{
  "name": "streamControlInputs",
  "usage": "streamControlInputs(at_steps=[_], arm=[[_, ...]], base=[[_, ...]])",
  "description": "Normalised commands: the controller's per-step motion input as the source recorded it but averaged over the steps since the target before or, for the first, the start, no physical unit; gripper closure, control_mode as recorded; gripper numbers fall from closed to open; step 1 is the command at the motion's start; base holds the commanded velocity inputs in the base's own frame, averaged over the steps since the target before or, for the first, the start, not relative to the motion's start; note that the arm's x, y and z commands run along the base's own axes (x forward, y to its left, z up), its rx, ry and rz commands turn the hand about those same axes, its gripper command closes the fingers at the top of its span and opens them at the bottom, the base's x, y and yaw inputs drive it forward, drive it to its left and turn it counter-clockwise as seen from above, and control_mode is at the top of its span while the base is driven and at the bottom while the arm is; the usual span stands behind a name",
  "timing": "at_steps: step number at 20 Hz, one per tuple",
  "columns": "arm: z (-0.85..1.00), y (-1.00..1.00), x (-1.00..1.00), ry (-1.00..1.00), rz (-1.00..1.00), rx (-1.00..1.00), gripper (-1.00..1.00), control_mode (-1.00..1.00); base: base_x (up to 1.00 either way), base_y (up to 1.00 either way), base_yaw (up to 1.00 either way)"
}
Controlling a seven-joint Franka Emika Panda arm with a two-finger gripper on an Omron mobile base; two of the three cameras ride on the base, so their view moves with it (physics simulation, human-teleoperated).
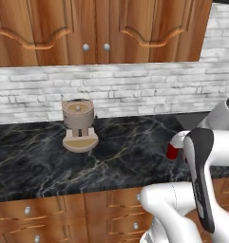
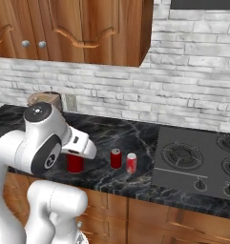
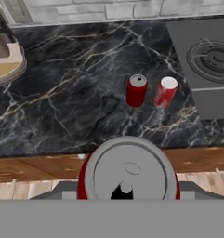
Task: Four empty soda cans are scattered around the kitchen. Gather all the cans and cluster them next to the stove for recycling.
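Observation:
My gripper (image 2: pixel 76 153) is shut on a red soda can (image 2: pixel 75 163), held upright near the counter's front edge. In the hand view this can's silvery top (image 3: pixel 127 173) sits close under the camera and hides the finger tips. From the left base view the held can (image 1: pixel 173 151) is hidden behind the arm. Two more soda cans (image 2: pixel 116 158) (image 2: pixel 131 163) stand side by side on the black marble counter, just left of the stove (image 2: pixel 197 162). The hand view shows these two cans (image 3: pixel 136 90) (image 3: pixel 165 92) ahead of the held one, beside the stove (image 3: pixel 211 60).
A beige coffee grinder (image 1: pixel 79 124) stands on the counter (image 1: pixel 35 156) towards the wall, to the left of the arm. Wood cabinets (image 1: pixel 97 28) hang above, and drawers (image 2: pixel 150 214) run below the counter. A wall outlet (image 2: pixel 70 102) sits behind the grinder.

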Motion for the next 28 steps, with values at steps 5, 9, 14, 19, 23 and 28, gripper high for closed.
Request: streamControlInputs(at_steps=[5, 9, 14, 19, 23, 28], arm=[[-0.45, -0.08, 0.0, -0.12, 0.01, -0.05, 1.0, -1.0], [-0.56, -0.04, 0.03, -0.08, 0.0, -0.08, 1.0, -1.0], [-0.48, -0.08, 0.08, -0.05, 0.0, -0.01, 1.0, -1.0], [-0.49, -0.02, 0.22, -0.04, 0.0, 0.0, 1.0, -1.0], [-0.46, -0.03, 0.15, -0.03, 0.0, 0.0, 1.0, -1.0], [-0.39, -0.04, 0.12, -0.04, 0.0, 0.0, 1.0, -1.0]], base=[[0.0, 0.0, 0.0], [0.0, 0.0, 0.0], [0.0, 0.0, 0.0], [0.0, 0.0, 0.0], [0.0, 0.0, 0.0], [0.0, 0.0, 0.0]])
